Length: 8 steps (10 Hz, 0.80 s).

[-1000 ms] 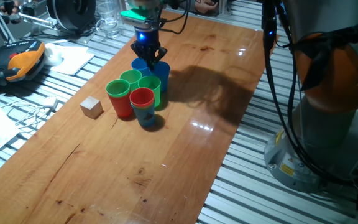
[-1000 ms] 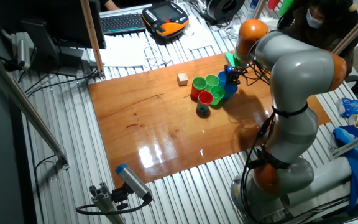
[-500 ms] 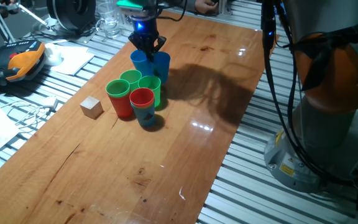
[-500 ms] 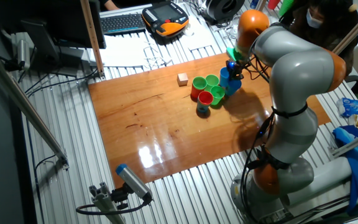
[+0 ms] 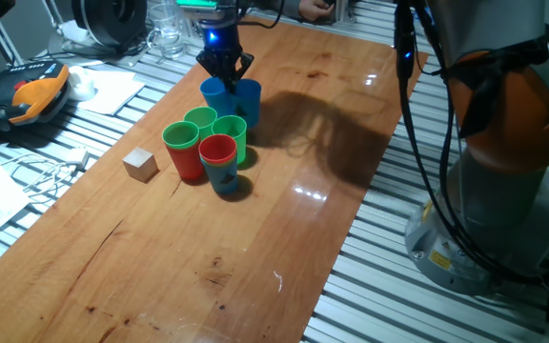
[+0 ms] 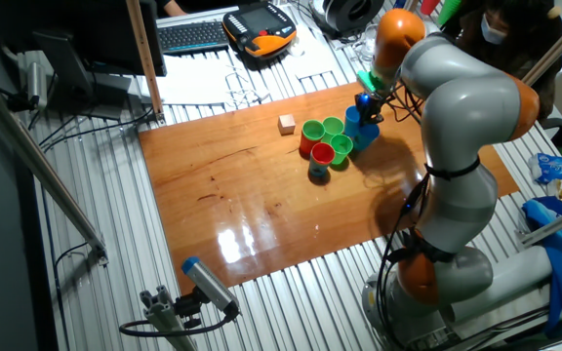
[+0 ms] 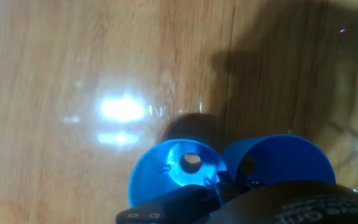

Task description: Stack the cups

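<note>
The cups are bunched together, two blue ones held just off the desk (image 5: 284, 238) and the rest standing on it, and the pale wooden cube (image 5: 141, 164) serves as the marker for placing them. Nearest the cube is a green cup (image 5: 181, 136) nested on a red one; just beyond it, away from the cube, stand two more green cups (image 5: 229, 130), with a red cup (image 5: 218, 151) stacked on a blue one on the near side of the bunch. Farthest from the cube are two blue cups (image 5: 219, 92), side by side and touching.

The hand (image 5: 225, 67) is over these two blue cups, its fingers (image 5: 236, 70) pointing down at the place where the two rims meet. In the hand view the dark fingers (image 7: 185, 198) lie over the rim of the left blue cup (image 7: 166, 180), with the right blue cup (image 7: 284, 162) close beside it. The hand is clenched on the touching walls of the two blue cups.

Taking a cup by its rim wall would leave the mouth free and the taper pointing down, which suits dropping it onto another cup. The tight bunching means a lift could nudge the neighbour.
</note>
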Tool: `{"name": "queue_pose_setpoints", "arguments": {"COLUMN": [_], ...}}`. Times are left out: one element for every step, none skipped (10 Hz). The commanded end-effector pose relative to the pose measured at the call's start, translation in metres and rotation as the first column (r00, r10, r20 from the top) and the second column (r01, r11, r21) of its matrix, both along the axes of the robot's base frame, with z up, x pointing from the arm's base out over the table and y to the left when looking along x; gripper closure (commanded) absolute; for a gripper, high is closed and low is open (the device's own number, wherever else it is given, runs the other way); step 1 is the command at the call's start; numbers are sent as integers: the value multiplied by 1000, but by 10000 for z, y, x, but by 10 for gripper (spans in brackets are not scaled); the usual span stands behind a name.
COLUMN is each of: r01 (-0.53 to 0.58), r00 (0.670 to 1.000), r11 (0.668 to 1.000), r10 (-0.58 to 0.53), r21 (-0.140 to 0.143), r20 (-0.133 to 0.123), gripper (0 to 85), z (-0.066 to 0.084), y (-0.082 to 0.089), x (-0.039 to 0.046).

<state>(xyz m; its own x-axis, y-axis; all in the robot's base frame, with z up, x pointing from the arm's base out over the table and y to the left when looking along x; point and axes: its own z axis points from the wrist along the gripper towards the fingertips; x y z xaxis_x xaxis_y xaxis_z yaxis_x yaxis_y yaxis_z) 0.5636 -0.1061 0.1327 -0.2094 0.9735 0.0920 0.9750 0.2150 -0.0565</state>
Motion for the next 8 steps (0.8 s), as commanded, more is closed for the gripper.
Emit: {"name": "queue_pose_setpoints", "arguments": {"r01": [5, 21, 23, 20, 16, 19, 24, 23], "r00": [1000, 1000, 1000, 1000, 1000, 1000, 999, 999], "r11": [1000, 1000, 1000, 1000, 1000, 1000, 1000, 999], "r10": [-5, -21, -23, -20, -16, -19, -24, -22], "r21": [1, -3, -5, -9, -12, -3, -3, -26], "r20": [-1, 4, 9, 15, 16, 17, 21, 25], "gripper": [850, 850, 850, 850, 850, 850, 850, 850], "z": [-1, -1, -1, -1, -1, -1, -1, -1], "y": [1, 1, 1, 1, 1, 1, 1, 1], "x": [1, 1, 1, 1, 1, 1, 1, 1]}}
